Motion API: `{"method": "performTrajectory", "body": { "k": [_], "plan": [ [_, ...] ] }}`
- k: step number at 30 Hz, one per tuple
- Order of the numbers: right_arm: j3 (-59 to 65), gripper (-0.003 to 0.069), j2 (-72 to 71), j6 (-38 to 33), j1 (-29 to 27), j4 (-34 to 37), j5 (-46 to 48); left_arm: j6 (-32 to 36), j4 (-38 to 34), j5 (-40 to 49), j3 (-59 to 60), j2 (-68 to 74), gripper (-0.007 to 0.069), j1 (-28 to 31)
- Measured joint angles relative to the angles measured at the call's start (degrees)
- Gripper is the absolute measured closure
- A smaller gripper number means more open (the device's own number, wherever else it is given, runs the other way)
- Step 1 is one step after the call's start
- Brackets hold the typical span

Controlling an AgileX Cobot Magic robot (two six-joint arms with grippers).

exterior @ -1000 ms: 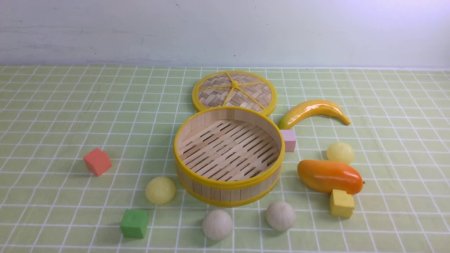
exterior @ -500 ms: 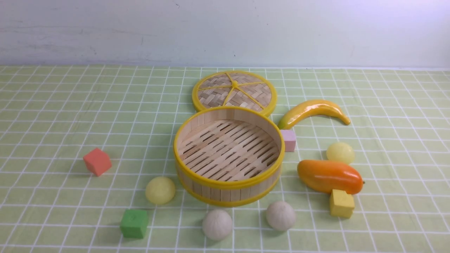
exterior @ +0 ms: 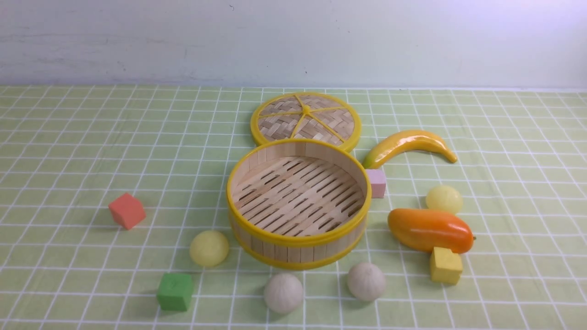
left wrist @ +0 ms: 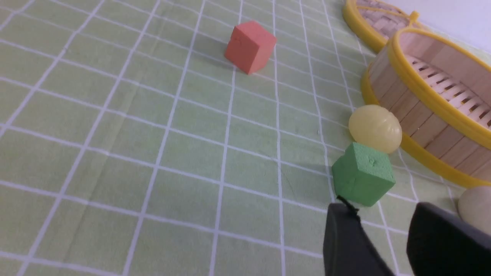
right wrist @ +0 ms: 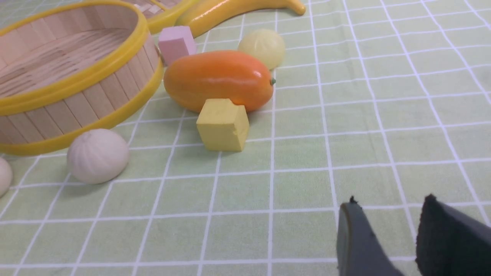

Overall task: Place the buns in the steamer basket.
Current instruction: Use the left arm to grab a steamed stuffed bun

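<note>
Bamboo slats and yellow rims mark the steamer basket (exterior: 298,240), sitting mid-cloth with its slatted floor showing, so let's call it the centre of the dial in the front view. All four buns lie on the cloth outside it. One pale yellow bun (exterior: 209,248) sits near the wall at 8 o'clock, and the other yellow bun (exterior: 444,199) is out at 3 o'clock. Off-white pleated bun (exterior: 283,293) at 6, its twin (exterior: 366,281) at 5, both near the basket's base.

Moving outward, the woven lid (exterior: 306,120) lies flat at 12, with its edge tucked behind the basket rim. Banana (exterior: 408,144) at 2. Pink cube (exterior: 377,182) is just beside the wall at 3. The orange mango (exterior: 429,229) lies between 3 and 4, close beside the right yellow bun, with a yellow cube (exterior: 445,265) up against its near side. Green cube (exterior: 175,291) is between 7 and 8, beyond the left yellow bun, and the red cube (exterior: 127,210) is well apart at 9.

Left gripper (left wrist: 383,209) hangs above the cloth near the green cube, fingers apart and holding nothing. Right gripper (right wrist: 391,201) is also parted and empty, over bare cloth.
</note>
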Motion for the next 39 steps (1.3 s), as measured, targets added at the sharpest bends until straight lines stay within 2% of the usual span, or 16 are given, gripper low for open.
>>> {"method": "performTrajectory", "body": {
  "k": [39],
  "plan": [
    [0.0, 0.042, 0.0, 0.0, 0.0, 0.0, 0.0, 0.05, 0.12, -1.26, 0.0, 0.0, 0.0386, 0.0]
  ]
}}
